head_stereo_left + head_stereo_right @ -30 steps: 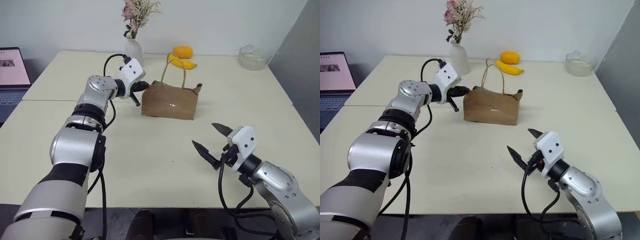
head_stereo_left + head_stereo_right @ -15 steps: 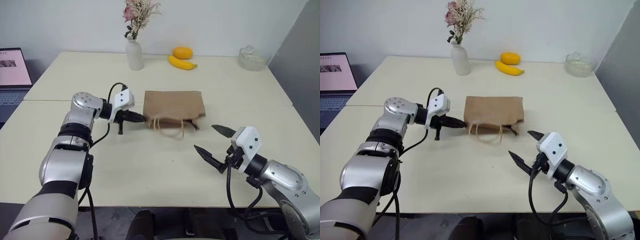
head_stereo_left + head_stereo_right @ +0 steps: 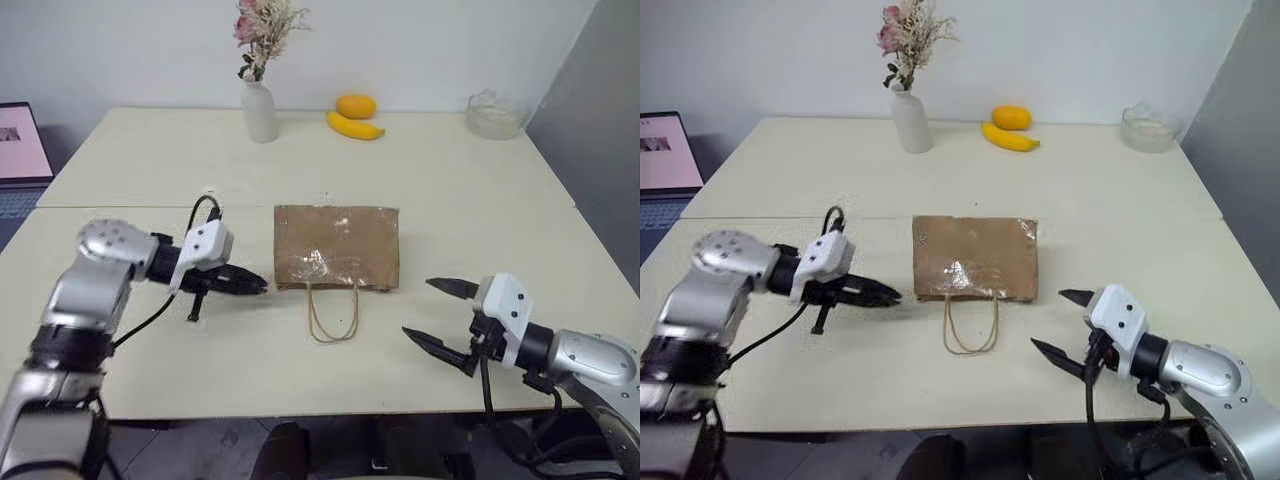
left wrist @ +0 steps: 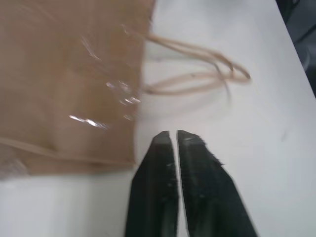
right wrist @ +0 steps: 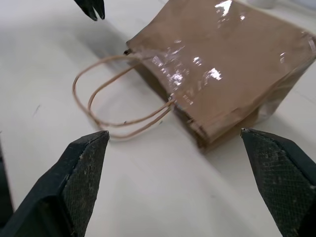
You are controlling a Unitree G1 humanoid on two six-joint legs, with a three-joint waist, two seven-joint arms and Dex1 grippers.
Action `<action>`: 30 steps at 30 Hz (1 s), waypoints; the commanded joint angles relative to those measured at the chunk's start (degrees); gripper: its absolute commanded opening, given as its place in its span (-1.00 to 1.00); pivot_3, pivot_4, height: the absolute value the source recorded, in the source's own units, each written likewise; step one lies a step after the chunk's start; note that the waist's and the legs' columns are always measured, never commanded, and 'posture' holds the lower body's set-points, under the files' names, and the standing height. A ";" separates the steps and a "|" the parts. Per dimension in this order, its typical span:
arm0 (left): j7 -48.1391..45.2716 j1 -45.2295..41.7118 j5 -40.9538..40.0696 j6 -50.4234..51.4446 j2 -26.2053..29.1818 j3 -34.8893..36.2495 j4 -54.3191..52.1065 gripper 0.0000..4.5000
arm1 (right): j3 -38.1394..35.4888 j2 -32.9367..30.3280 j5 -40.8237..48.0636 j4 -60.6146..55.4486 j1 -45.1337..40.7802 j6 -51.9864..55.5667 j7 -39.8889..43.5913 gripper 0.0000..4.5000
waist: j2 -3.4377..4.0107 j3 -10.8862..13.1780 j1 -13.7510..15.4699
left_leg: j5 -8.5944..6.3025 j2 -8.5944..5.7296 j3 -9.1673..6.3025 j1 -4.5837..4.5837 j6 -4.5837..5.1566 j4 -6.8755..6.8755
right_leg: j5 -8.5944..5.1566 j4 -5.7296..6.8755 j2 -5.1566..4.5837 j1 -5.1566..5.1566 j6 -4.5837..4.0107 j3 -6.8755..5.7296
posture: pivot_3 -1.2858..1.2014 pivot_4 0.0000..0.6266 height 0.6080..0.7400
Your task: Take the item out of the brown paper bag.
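The brown paper bag [image 3: 337,247] lies flat on the table, and its twine handles [image 3: 333,315] trail toward me. The item is hidden. My left gripper [image 3: 258,284] hovers just off the bag's near left corner, pointing at it. Its fingers [image 4: 154,163] are shut with only a hairline slit and nothing between them. My right gripper [image 3: 418,308] stands wide open at the front right, a short way from the bag, and it is empty. In the right wrist view the bag [image 5: 222,74] lies ahead of the spread fingers.
A white vase of dried flowers [image 3: 260,110], a banana [image 3: 352,126], an orange fruit [image 3: 355,105] and a glass bowl [image 3: 493,113] stand along the far edge. A laptop [image 3: 12,150] sits at the far left. The table's front edge runs just below both grippers.
The bag has gone from upright to lying flat with its handles toward me. My left gripper has let go of its edge and pulled back toward me. The camera has shifted.
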 commanded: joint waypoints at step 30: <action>9.67 -7.95 9.68 -43.12 -12.48 -11.16 14.35 0.99 | 5.82 -3.03 1.63 -1.25 -3.41 -1.32 2.84 1.00 | -0.04 -0.06 0.42 | 0.00 -0.05 0.04 -0.01 0.00 0.11 | 0.01 0.02 0.33 0.06 0.02 0.06 | 0.03 -0.52 1.00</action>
